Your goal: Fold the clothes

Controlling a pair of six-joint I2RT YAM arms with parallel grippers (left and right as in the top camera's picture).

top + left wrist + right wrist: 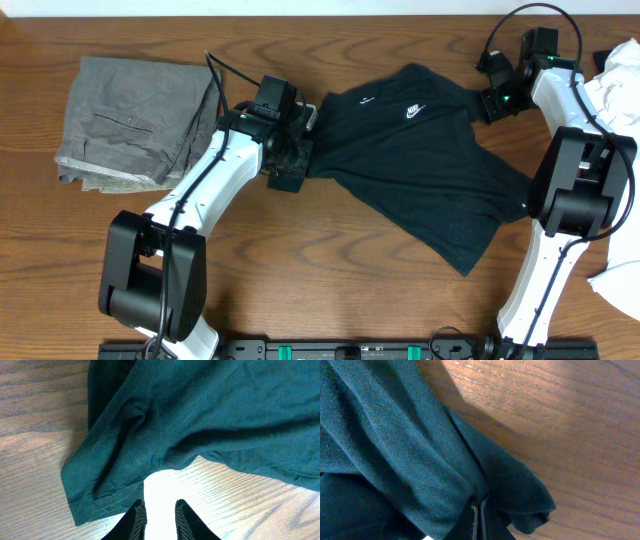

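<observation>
Folded grey trousers (130,125) lie far left. The left gripper (159,519) hangs slightly parted, empty, beside the sleeve hem of the black T-shirt (430,170), which lies logo-up mid-table, its long axis slanting from collar upper left to hem lower right. The right gripper (479,521) pinches its far sleeve. A white garment (622,75) crowds the right edge; bare table (330,270) lies in front.

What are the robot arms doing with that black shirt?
Two robot arms are folding clothes. The right gripper is shut on one side of the black T-shirt. The left gripper is open at the other sleeve, not holding it. The grey trousers lie folded nearby.
</observation>
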